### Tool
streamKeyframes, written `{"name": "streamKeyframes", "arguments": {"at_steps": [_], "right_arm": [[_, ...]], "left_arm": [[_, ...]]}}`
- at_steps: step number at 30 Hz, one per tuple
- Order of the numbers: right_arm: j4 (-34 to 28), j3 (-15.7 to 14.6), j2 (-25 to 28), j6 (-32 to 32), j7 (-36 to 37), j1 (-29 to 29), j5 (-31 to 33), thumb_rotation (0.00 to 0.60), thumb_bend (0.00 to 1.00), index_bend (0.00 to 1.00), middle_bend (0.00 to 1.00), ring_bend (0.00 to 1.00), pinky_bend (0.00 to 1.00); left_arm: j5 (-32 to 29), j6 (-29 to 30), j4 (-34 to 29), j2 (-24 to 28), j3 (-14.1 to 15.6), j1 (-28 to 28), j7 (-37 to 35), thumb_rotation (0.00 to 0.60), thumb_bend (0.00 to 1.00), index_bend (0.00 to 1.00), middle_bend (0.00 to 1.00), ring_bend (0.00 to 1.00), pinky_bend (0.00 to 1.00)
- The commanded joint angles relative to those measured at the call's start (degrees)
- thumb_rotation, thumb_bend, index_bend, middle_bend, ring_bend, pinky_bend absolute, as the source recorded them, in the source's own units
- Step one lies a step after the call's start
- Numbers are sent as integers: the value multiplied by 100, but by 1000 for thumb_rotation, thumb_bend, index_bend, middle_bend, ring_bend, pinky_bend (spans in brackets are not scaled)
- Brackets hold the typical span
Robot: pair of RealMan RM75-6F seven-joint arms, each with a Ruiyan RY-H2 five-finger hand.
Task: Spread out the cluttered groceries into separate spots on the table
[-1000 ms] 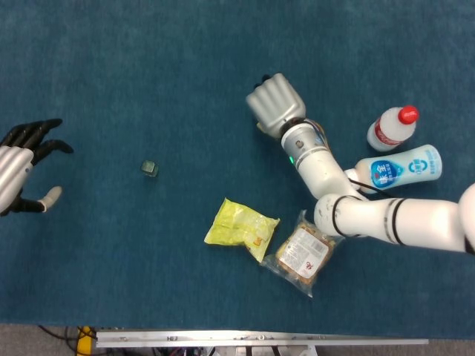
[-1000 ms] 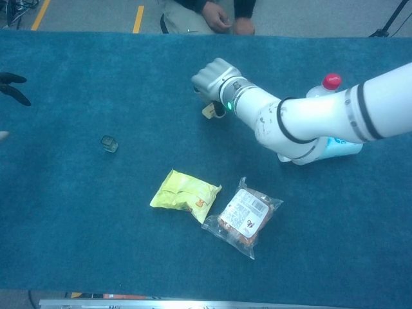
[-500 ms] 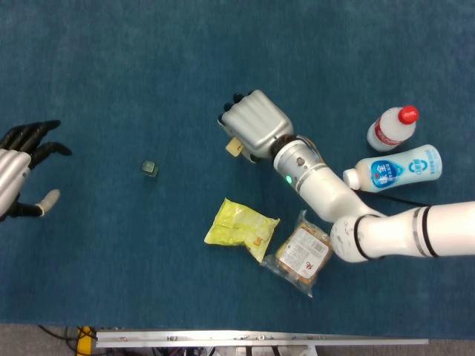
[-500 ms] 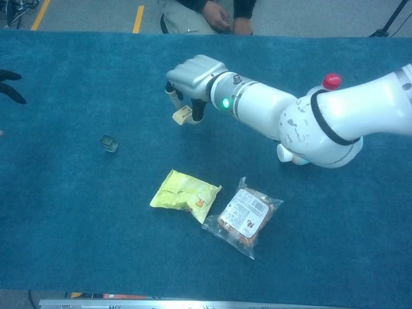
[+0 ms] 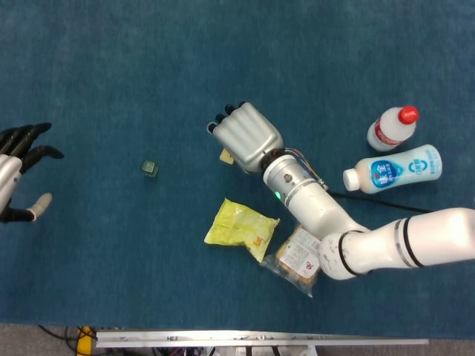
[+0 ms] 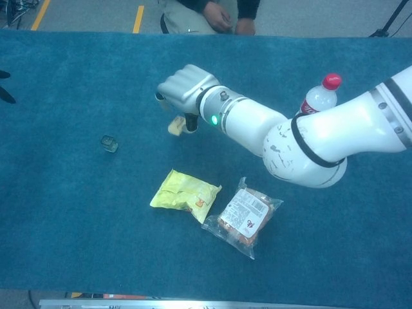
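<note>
My right hand [image 5: 246, 136] [image 6: 182, 90] is curled over a small tan packet [image 5: 225, 156] [image 6: 175, 125] that it holds just above the blue table, mid-table. Below it lie a yellow snack bag [image 5: 239, 227] [image 6: 185, 193] and a clear bag of brown snacks [image 5: 300, 254] [image 6: 244, 215], close together. A red-capped bottle [image 5: 391, 128] [image 6: 317, 95] stands at the right, and a white-and-blue bottle [image 5: 394, 169] lies beside it. A small green cube [image 5: 150, 168] [image 6: 109, 143] sits alone at the left. My left hand [image 5: 18, 178] hovers open at the far left edge.
A person sits beyond the table's far edge [image 6: 219, 14]. The table's near metal edge [image 5: 260, 340] runs along the bottom. My right forearm [image 6: 296, 135] stretches across the right half of the table, above the lying bottle.
My right hand has carried the tan packet leftward and slightly toward me, away from the bottles. The left hand has drifted a little further left.
</note>
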Motion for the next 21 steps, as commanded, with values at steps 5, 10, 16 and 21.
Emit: {"name": "streamKeyframes", "arguments": {"at_steps": [5,10,16,21], "right_arm": [[-211,17,232,89,253,-88,-213,600,251,0,232,192,387],[-692,-59,806,339,461,-346,-391,600,251,0,231,191,387],[-1523,-157,1844,760,960,-895,-836,600,251,0,232,191,387],[-2083,-296,2731,1032,1405,-1413,-1234,600,238,0,246,191,387]], "left_arm": [[-42,-120,-13,5,-53,-82,56,600,357,250,39,0,44],[0,-306,15,-27,-97,-229,58,600,358,250,39,0,44],[247,-668,94,-167,-161,-582,-48,600,358,265,48,0,44],[561,-960,193,-386,-197,-944,-223,600,358,303,61,0,44]]}}
